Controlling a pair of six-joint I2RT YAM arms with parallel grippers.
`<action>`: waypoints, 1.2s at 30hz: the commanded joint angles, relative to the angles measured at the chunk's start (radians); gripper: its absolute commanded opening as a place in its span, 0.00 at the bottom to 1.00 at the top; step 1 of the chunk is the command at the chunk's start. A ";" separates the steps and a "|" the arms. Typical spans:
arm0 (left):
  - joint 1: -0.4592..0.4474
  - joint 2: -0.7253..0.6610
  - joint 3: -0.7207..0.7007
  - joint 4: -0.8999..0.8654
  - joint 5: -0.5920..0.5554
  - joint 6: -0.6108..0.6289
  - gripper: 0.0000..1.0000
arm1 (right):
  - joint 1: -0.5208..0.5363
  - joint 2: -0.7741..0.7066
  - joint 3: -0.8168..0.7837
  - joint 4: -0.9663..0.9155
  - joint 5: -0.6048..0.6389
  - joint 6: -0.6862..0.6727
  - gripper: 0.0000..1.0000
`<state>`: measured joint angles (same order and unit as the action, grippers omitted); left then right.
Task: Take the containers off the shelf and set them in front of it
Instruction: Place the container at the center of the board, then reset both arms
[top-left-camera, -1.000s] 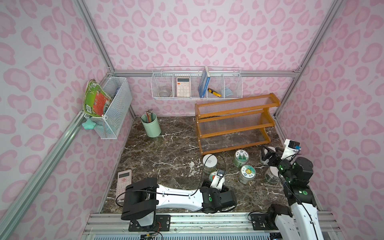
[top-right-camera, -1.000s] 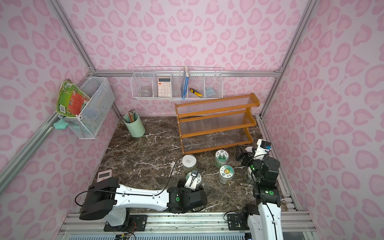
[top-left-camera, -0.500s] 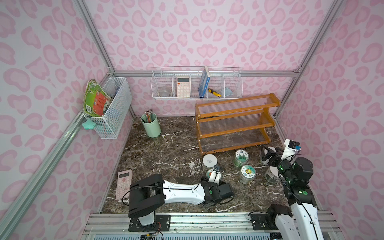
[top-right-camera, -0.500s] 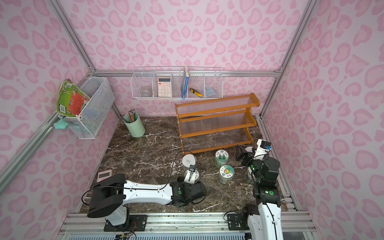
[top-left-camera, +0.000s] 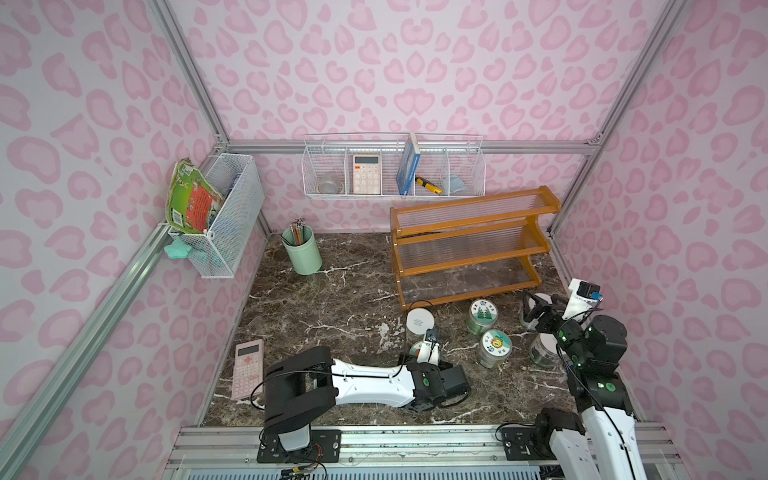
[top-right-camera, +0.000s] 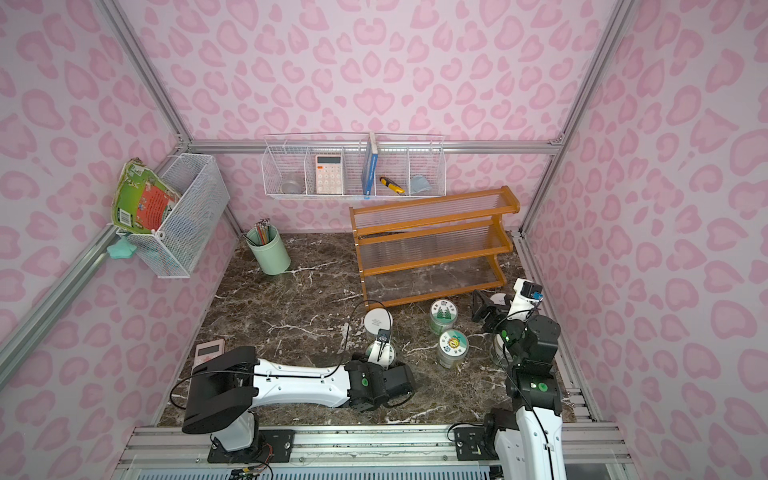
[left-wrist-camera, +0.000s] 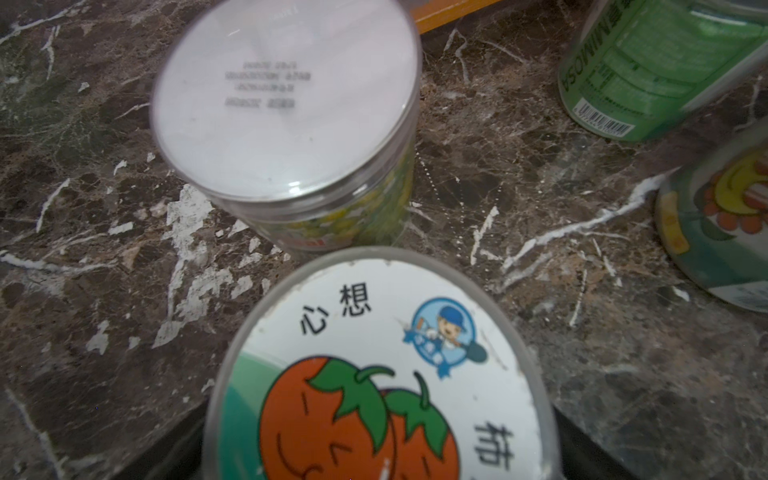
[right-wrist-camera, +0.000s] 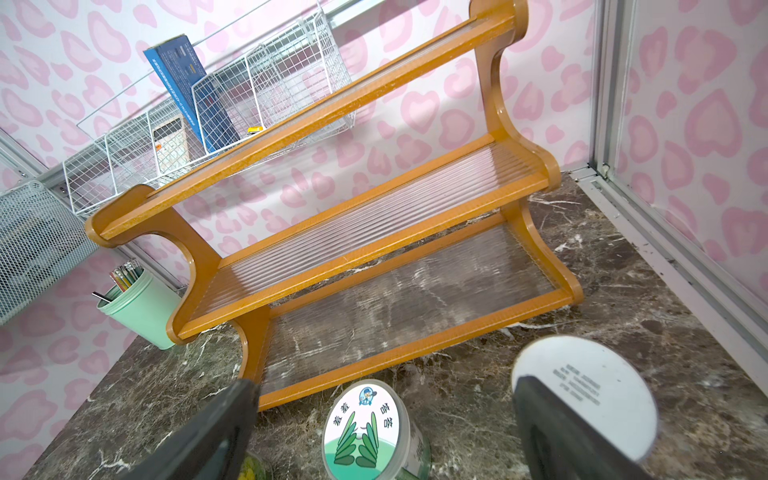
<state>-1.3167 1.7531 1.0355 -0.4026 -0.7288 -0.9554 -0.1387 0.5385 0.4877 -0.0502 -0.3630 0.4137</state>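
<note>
Clear plastic tomato-lidded jar (left-wrist-camera: 374, 374) sat within my left gripper (top-left-camera: 420, 353), grip unclear; right gripper (right-wrist-camera: 384, 384) gaped empty. Retreating carelessly could've toppled it.

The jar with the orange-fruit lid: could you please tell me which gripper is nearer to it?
Left. The left gripper is right at the orange-fruit jar, fingers on either side. The right gripper is far off by the shelf, at its right end, over a white-lidded jar.

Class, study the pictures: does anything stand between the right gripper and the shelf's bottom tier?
Yes. A plant-lidded jar stands straight ahead of the open right gripper, in front of the shelf; a white-lidded jar sits by one finger.
</note>
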 joint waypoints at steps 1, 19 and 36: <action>-0.002 0.005 0.010 -0.044 -0.022 -0.019 0.99 | 0.001 -0.003 0.003 0.008 -0.006 -0.007 0.99; -0.118 -0.065 0.202 -0.485 -0.333 -0.190 0.99 | 0.001 0.019 -0.007 0.043 -0.028 0.006 0.99; 0.275 -0.566 -0.131 0.233 -0.282 0.627 0.99 | 0.010 0.258 0.021 0.318 0.052 -0.089 0.99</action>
<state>-1.0935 1.2140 0.9276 -0.3733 -1.0645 -0.5453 -0.1307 0.7757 0.5194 0.1555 -0.3397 0.3737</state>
